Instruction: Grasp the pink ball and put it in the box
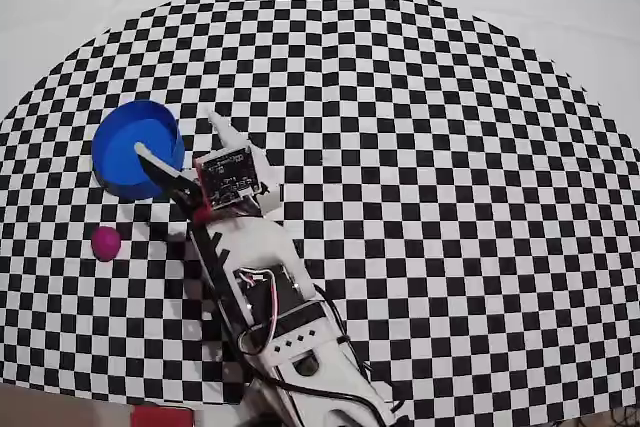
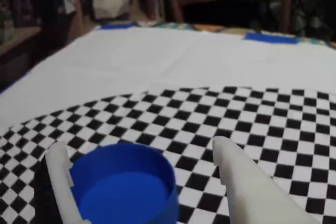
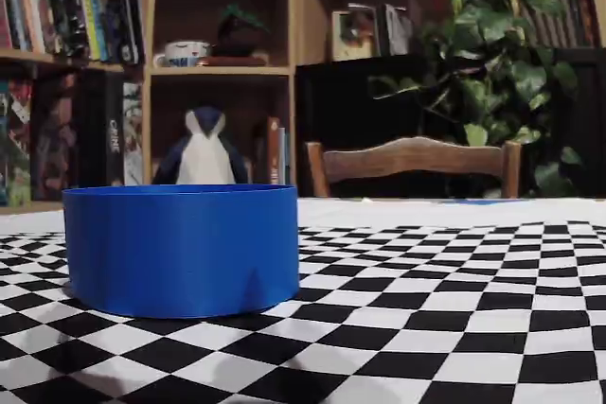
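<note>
The pink ball (image 1: 106, 243) lies on the checkered mat, left of the arm and below the box in the overhead view. It does not show in the wrist or fixed view. The round blue box (image 1: 126, 152) (image 2: 123, 187) (image 3: 180, 248) stands upright with nothing inside. My gripper (image 1: 176, 132) (image 2: 139, 150) is open and holds nothing. One white finger (image 1: 153, 157) reaches over the box's right side, while the other finger (image 1: 220, 129) points past the box on its right. The ball sits well apart from both fingers.
The checkered mat (image 1: 420, 147) lies on a white tablecloth (image 2: 173, 56). A red object (image 1: 160, 415) shows at the mat's near edge beside the arm's base. A wooden chair (image 3: 412, 163) and shelves stand beyond the table's far edge.
</note>
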